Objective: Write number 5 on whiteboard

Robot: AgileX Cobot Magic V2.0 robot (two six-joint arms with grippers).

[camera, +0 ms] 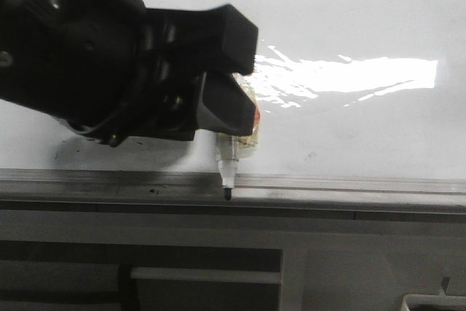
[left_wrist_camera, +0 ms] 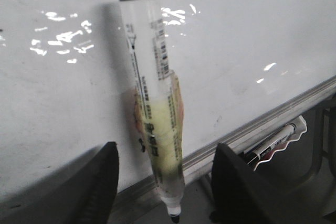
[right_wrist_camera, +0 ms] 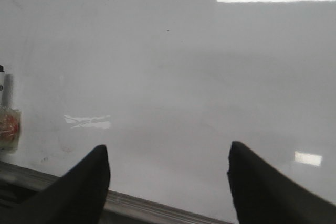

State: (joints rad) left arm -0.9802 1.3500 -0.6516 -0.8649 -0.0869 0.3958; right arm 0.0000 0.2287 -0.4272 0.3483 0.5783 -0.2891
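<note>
A clear marker [left_wrist_camera: 157, 114] with a black end cap and yellowish tape round its barrel lies on the whiteboard [left_wrist_camera: 252, 35]. Its black tip [camera: 228, 194] reaches over the grey rail [camera: 349, 183]. My left gripper [left_wrist_camera: 167, 150] is open, with one finger on each side of the marker and a gap to both. In the front view the left gripper [camera: 247, 81] covers the marker's upper half. My right gripper [right_wrist_camera: 168, 149] is open over bare whiteboard [right_wrist_camera: 184, 77] with nothing between its fingers; the marker [right_wrist_camera: 8, 119] sits far off to its side. No number 5 is in view.
A second marker [left_wrist_camera: 275, 142] lies beyond the rail, beside a white wavy edge. Grey panels [camera: 218, 253] run along the rail's outer side. Glare [camera: 364, 74] lies on the whiteboard [camera: 349, 20], and small dark specks sit near the rail.
</note>
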